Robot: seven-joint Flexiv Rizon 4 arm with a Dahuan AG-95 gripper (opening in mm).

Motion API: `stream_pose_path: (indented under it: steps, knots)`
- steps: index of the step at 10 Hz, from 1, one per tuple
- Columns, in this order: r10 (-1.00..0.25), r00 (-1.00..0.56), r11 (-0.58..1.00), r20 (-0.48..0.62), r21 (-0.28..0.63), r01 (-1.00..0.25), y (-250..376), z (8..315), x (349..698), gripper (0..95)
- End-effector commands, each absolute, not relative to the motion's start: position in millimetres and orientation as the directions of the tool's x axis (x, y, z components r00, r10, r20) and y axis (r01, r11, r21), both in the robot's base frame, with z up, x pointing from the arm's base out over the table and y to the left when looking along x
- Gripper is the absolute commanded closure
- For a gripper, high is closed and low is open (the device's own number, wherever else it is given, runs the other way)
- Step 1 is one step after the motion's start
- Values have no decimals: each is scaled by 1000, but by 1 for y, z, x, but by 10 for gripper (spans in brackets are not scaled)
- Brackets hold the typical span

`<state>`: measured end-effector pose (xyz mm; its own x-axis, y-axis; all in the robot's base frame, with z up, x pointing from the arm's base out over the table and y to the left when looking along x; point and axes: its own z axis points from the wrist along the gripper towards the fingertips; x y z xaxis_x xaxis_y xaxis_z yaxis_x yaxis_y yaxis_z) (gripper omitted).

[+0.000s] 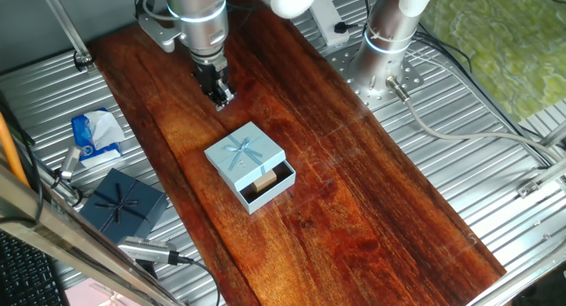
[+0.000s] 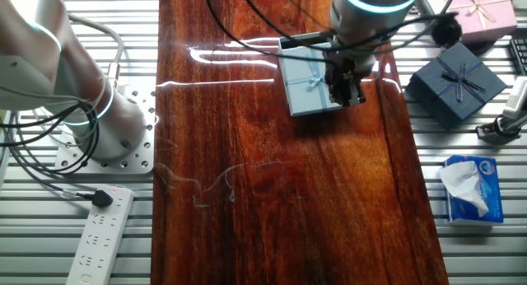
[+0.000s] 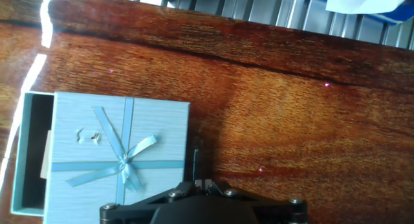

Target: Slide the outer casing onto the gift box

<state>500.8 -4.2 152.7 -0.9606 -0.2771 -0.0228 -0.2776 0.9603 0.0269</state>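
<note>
The gripper [image 1: 220, 97] hangs above the wooden board [image 1: 354, 200], fingers pointing down, just beside the far edge of the outer casing [image 1: 243, 154]. In the hand view the fingertips [image 3: 202, 183] meet with no visible gap between them, and nothing is held. The tips do not touch the casing edge; in the other fixed view the gripper [image 2: 346, 91] overlaps the casing's right side.

The outer casing, a light blue sleeve with a pale ribbon bow, lies flat near the middle of the board. The gift box [image 1: 270, 184] sits partly inside it: one end of the tray sticks out of the sleeve's open side, showing a dark interior and a small tan piece [image 1: 263, 182].

The board is bare around the casing on every side, with the longest open stretch on the side the tray points toward. Off the board, on the ribbed metal table [image 1: 495, 164], stand a dark navy bow-topped box [image 1: 121, 202] and a tissue pack [image 1: 93, 136], both well apart from the casing.
</note>
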Motion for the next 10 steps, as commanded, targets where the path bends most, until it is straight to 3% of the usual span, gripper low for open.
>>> stream_pose_path:
  steps: [1,10]
  knots:
    - [-284,-958,957,-26,49,-285,-5,142,504,950]
    - [-303,-953,945,-17,125,-302,-6,88,520,950]
